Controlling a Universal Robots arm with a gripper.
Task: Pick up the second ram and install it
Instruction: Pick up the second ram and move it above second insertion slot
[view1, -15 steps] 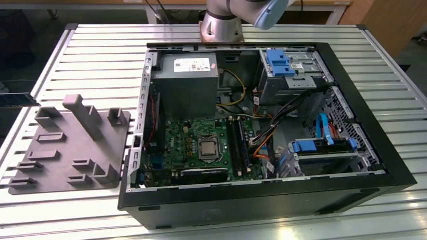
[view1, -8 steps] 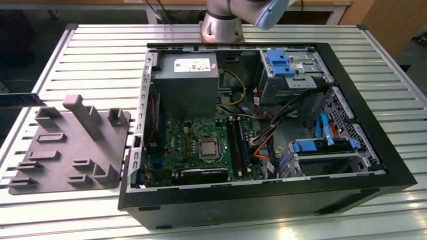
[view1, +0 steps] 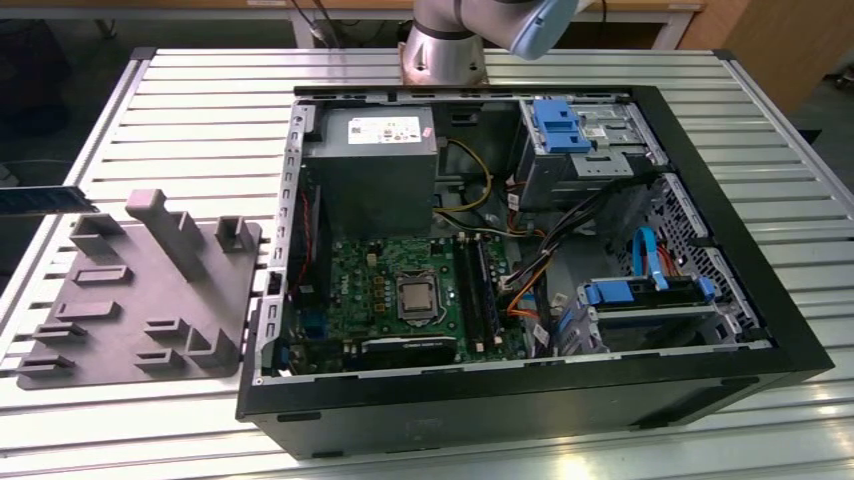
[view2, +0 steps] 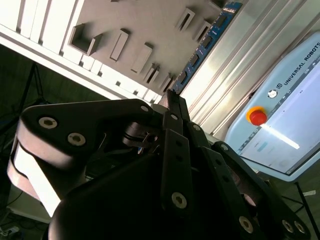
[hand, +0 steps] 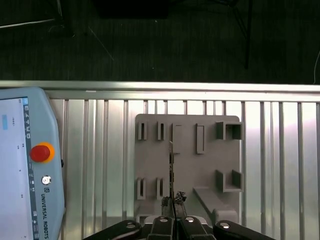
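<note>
First wrist view looks along the dark fingers (hand: 162, 223), which are closed on the second ram (hand: 171, 167). The stick is seen edge-on as a thin line running straight out from between the fingertips, with the grey holder plate (hand: 185, 130) and the slatted counter (hand: 280, 165) behind it. In the second wrist view the fingers (view2: 175, 145) pinch one end of the second ram (view2: 205, 42). Its blue face and row of dark chips are turned to the camera, and its length is seen along the holder plate's edge. A pale blue teach pendant (hand: 25, 165) with a red button (hand: 40, 152) sits near the holder plate. In the exterior view the second ram (view1: 40, 197) juts in at the exterior view's left edge, near the far corner of the holder plate (view1: 120, 300). It is well apart from the open computer case (view1: 534, 400) and the green motherboard (view1: 387, 280) inside it.
</note>
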